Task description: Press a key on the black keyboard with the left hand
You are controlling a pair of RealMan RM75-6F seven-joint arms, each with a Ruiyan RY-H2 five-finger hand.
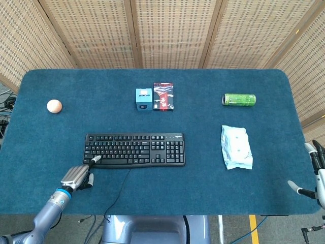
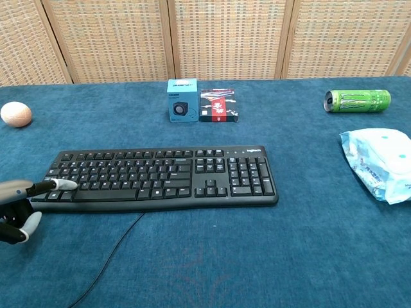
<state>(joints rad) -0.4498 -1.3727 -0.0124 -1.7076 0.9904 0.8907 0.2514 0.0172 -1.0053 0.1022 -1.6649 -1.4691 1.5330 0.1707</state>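
Observation:
The black keyboard (image 1: 134,150) (image 2: 160,176) lies at the table's middle-left, its cable trailing off the near edge. My left hand (image 1: 77,175) (image 2: 18,202) sits at its near-left corner, one finger stretched out with its pale tip resting on a key in the lower-left rows; the other fingers are curled in. My right hand (image 1: 316,173) shows only in the head view, beyond the table's right edge, fingers apart and holding nothing.
A peach-coloured ball (image 1: 54,105) sits far left. A blue box (image 1: 144,98) and a red-black pack (image 1: 163,96) stand behind the keyboard. A green can (image 1: 239,99) lies on its side at the right, a white wipes packet (image 1: 236,147) nearer.

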